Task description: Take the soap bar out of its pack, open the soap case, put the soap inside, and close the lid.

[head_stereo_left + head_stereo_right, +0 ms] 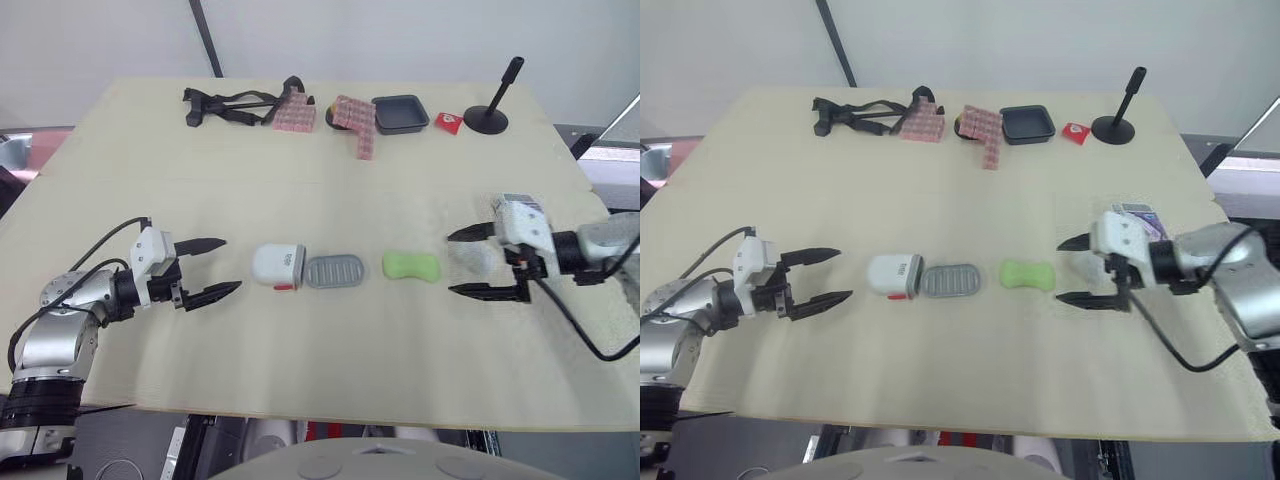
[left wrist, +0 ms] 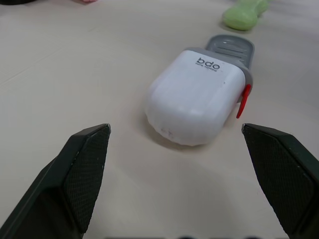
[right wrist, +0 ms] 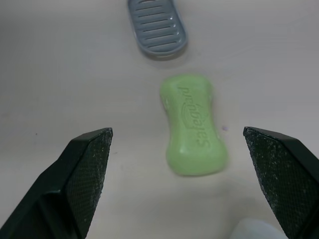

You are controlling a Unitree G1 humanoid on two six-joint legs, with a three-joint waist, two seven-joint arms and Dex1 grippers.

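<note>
The green soap bar [image 1: 411, 265] lies bare on the table, out of its pack. To its left the soap case lies open: a white lid [image 1: 278, 266] with a red clasp, and a ribbed grey tray [image 1: 336, 271] sticking out of it. My right gripper [image 1: 452, 264] is open just right of the soap, pointing at it, with a bit of translucent wrapper [image 1: 472, 262] between its fingers. My left gripper [image 1: 231, 265] is open just left of the white lid, touching nothing. The right wrist view has the soap [image 3: 192, 124] ahead of the fingers, the tray [image 3: 157, 27] beyond.
Along the table's far edge lie a black hand tool [image 1: 225, 103], pink patterned pieces [image 1: 355, 120], a dark square dish [image 1: 400, 113], a small red item [image 1: 447, 122] and a black stand [image 1: 488, 118]. A printed box [image 1: 1137, 213] sits behind the right gripper.
</note>
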